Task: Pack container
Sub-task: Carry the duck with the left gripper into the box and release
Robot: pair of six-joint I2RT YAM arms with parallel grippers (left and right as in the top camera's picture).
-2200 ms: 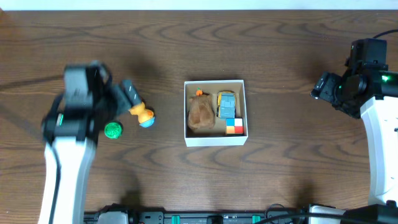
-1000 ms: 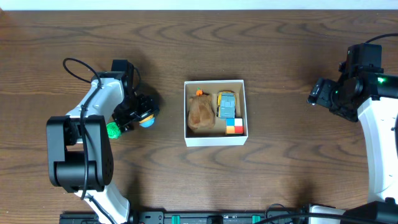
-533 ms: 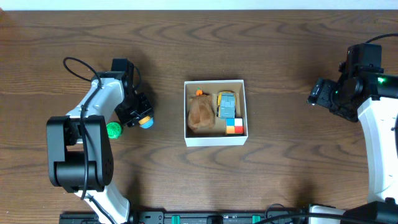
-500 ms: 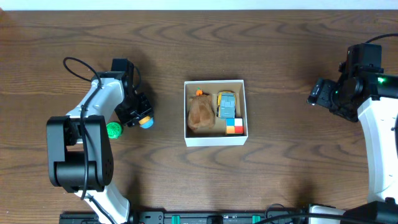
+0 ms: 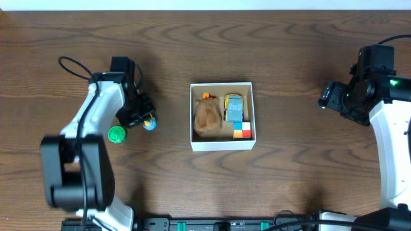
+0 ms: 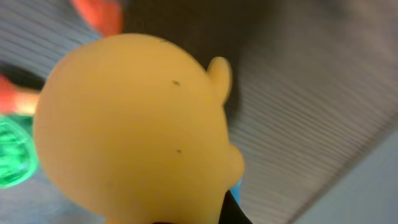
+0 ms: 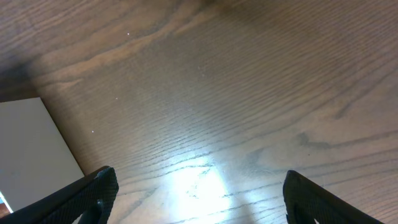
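Note:
The container [image 5: 223,145] stands at the table's middle, white-walled with a brown inside. It holds a brown plush toy [image 5: 207,117], a blue and yellow car [image 5: 234,108] and a coloured cube [image 5: 241,130]. To its left my left gripper [image 5: 142,118] is shut on an orange and blue toy [image 5: 149,122]. That toy [image 6: 137,124] fills the left wrist view, hiding most of the fingers. A green ball [image 5: 117,134] lies just left of the gripper. My right gripper [image 7: 202,199] hangs open over bare wood at the far right, with nothing between its fingers.
The container's white outer wall [image 7: 31,149] shows at the left edge of the right wrist view. The green ball [image 6: 12,155] sits at the left edge of the left wrist view. The left arm's black cable [image 5: 70,64] loops above its wrist.
My left gripper has shut on the orange and blue toy, and the left arm has shifted slightly. The right arm and the container's contents have not moved.

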